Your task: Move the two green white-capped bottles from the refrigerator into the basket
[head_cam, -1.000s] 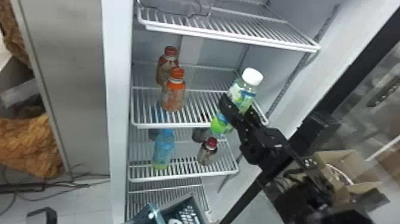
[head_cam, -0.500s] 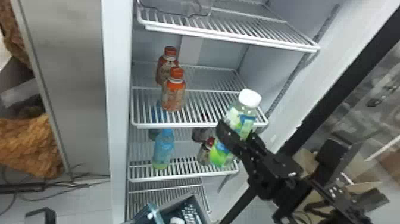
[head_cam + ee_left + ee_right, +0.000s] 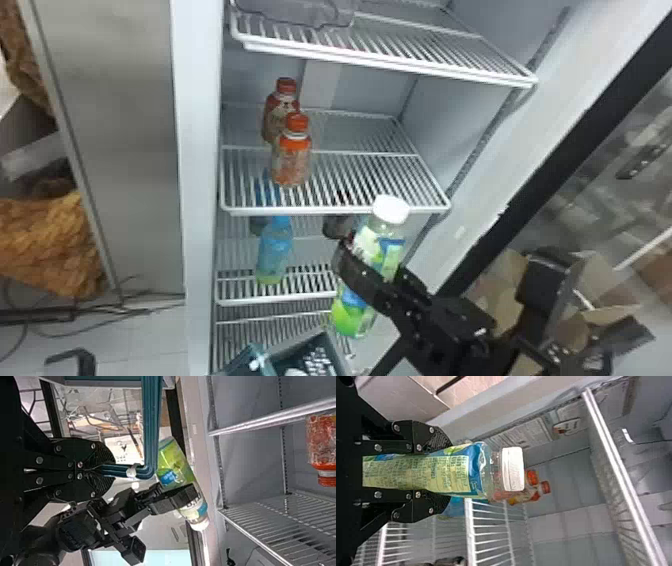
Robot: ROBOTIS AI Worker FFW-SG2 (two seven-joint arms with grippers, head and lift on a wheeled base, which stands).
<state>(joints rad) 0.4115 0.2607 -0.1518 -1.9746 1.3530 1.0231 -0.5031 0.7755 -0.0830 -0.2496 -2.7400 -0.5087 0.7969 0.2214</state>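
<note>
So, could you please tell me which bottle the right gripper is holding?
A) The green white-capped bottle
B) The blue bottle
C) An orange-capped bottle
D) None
A: in the right wrist view, the right gripper has its two fingers pressed on opposite sides of the green white-capped bottle, its white cap beyond the fingertips.

The right pincer (image 3: 369,261) came down in the head view and a little to that view's left, bringing the green bottle (image 3: 386,254) with it; the bottle also tipped nearer to upright and showed larger. Its body dropped from in front of the middle shelf (image 3: 350,175) to below that shelf's front edge, and dark parts of the right arm (image 3: 460,325) swung across the cardboard boxes (image 3: 500,287)
</note>
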